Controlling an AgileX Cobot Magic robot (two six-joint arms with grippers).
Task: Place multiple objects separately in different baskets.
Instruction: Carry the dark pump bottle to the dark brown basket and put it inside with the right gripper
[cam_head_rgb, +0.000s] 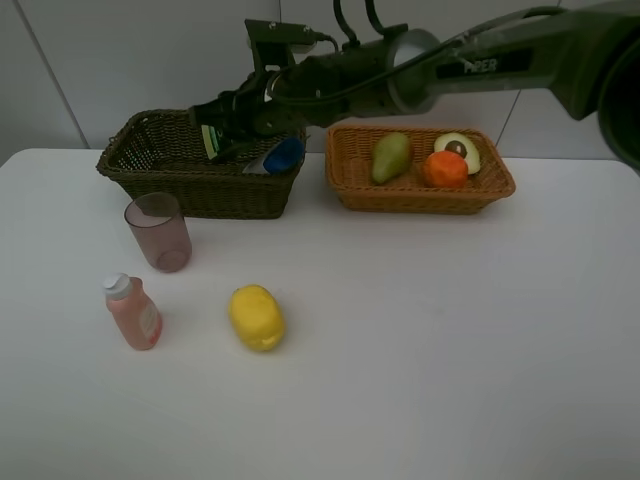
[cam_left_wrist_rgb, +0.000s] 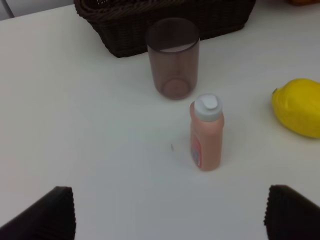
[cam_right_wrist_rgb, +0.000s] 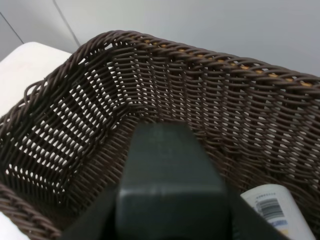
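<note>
Boxy green thing (cam_head_rgb: 212, 141) sits clamped in my right gripper (cam_head_rgb: 224, 138) over the dark brown wicker basket (cam_head_rgb: 150, 168) at the tabletop's back edge. Next I release it. My left gripper (cam_left_wrist_rgb: 170, 212) hangs with its fingers wide apart.

The right arm (cam_head_rgb: 495, 65) bears the word "PIPER".

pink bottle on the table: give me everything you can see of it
The pink bottle is small, salmon-pink and looks like plastic. It has a white cap closed on top and a label on one side, with print too small to read. It stands upright on the white table, nearer the camera than the pink cup and left of the lemon in the exterior view, apart from both. Only the table touches it. The left hand is open and short of it.
</note>
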